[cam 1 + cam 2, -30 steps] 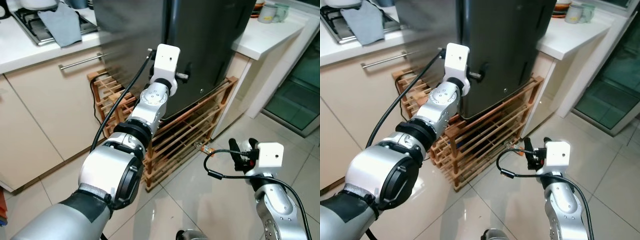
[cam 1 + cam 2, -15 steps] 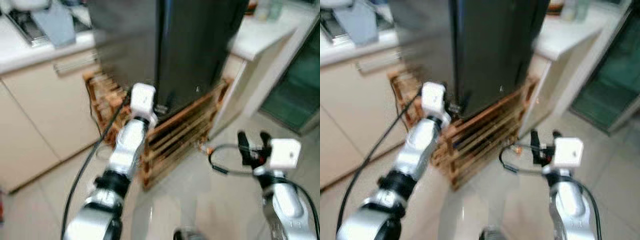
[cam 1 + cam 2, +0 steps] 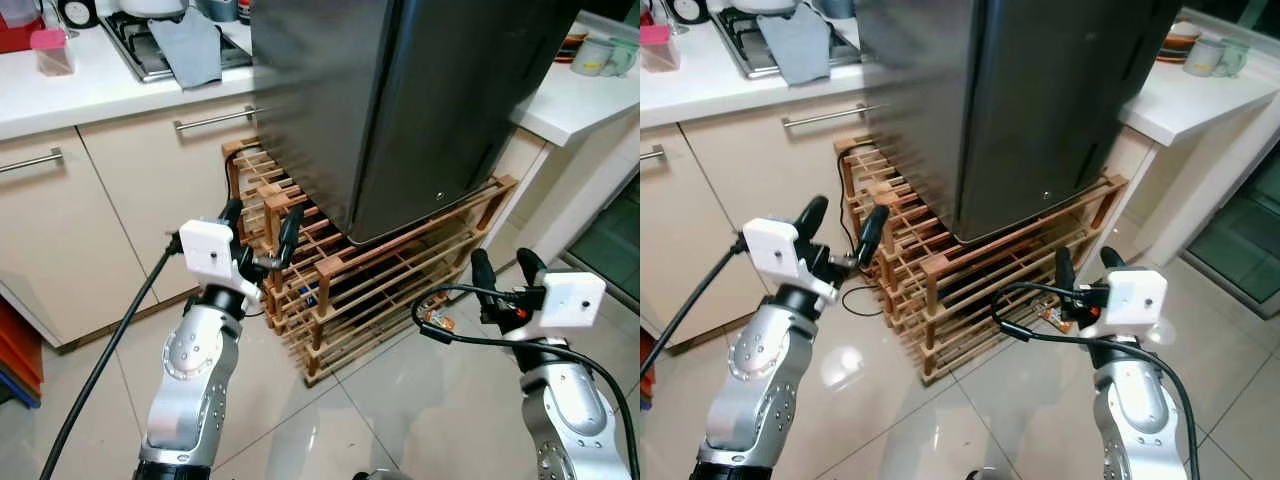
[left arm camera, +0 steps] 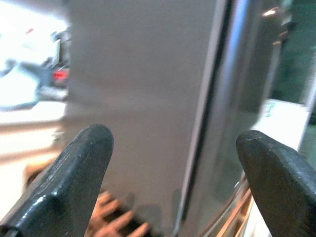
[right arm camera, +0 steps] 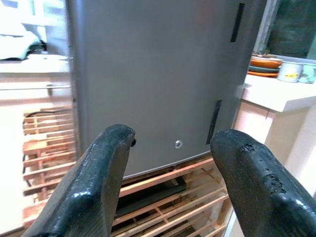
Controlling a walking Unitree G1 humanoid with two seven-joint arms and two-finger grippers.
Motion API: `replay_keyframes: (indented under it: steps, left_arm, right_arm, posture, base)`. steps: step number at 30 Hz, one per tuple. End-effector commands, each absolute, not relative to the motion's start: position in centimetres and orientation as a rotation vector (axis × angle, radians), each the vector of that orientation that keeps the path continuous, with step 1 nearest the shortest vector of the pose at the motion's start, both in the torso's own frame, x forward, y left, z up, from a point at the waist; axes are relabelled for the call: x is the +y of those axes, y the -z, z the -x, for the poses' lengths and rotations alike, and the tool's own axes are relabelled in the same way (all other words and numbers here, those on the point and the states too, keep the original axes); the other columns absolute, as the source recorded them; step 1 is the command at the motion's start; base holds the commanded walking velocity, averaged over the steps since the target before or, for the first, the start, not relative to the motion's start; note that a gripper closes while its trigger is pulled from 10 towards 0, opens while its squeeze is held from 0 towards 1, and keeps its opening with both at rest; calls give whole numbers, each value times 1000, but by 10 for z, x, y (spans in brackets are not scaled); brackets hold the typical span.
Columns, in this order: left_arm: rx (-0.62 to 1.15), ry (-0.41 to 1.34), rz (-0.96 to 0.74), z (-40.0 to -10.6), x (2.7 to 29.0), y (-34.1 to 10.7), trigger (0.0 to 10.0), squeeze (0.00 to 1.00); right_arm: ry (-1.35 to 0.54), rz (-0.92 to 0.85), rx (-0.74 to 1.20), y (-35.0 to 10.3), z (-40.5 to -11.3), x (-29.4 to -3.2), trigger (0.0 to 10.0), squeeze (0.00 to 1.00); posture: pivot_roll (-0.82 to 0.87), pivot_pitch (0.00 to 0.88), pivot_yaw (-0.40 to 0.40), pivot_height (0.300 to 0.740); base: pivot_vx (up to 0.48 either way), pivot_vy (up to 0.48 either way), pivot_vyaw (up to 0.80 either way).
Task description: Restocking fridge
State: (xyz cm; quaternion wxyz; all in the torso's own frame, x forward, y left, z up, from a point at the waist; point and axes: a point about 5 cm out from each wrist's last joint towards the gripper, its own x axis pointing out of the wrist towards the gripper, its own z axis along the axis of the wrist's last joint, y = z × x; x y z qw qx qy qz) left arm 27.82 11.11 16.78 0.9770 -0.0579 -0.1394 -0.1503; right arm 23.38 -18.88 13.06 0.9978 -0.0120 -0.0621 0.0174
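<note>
The dark grey fridge (image 3: pixel 400 100) stands shut on a wooden slatted rack (image 3: pixel 380 285), between white desks (image 3: pixel 90 90). The left claw (image 3: pixel 260 225) hovers spread near the rack's corner. The right claw (image 3: pixel 497 268) hangs spread above the tiled floor (image 3: pixel 400 400).

This was a home kitchen: a dark fridge (image 3: pixel 400 100) stood on a wooden rack (image 3: pixel 390 280), beside cream cabinets (image 3: pixel 110 200), a hob (image 3: pixel 150 45), white table (image 3: pixel 580 100) and tiled floor (image 3: pixel 400 400).
</note>
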Motion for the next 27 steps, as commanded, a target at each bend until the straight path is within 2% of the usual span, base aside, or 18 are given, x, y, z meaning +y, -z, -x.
replay_keyframes:
  steps: [1,7,12,21,27]
  left_arm:
    - [-267,348,108,-284,99,-170,10000,0]
    - [-258,347,118,-285,98,-172,10000,0]
    - [-269,271,156,-288,104,-180,10000,0]
    - [-310,237,95,-294,101,-189,10000,0]
    - [-307,271,40,-308,96,-194,10000,0]
  right_arm:
    - [-23,38,-120,-128,-237,-193,10000,0]
    - [-17,40,-120,-127,-243,-194,10000,0]
    - [-22,39,-114,-122,-249,-193,10000,0]
    - [-55,38,-111,-120,-255,-188,10000,0]
    - [-53,42,-113,-121,-260,-187,10000,0]
  posture:
    - [-140,0,-21,740]
    - [-143,0,-11,740]
    - [-138,0,-15,740]
    - [-125,0,-25,740]
    - [-131,0,-17,740]
  base:
    - [480,0,0]
    - [480,0,0]
    - [400,146,0]
    - [0,447,0]
    - [0,0,-542]
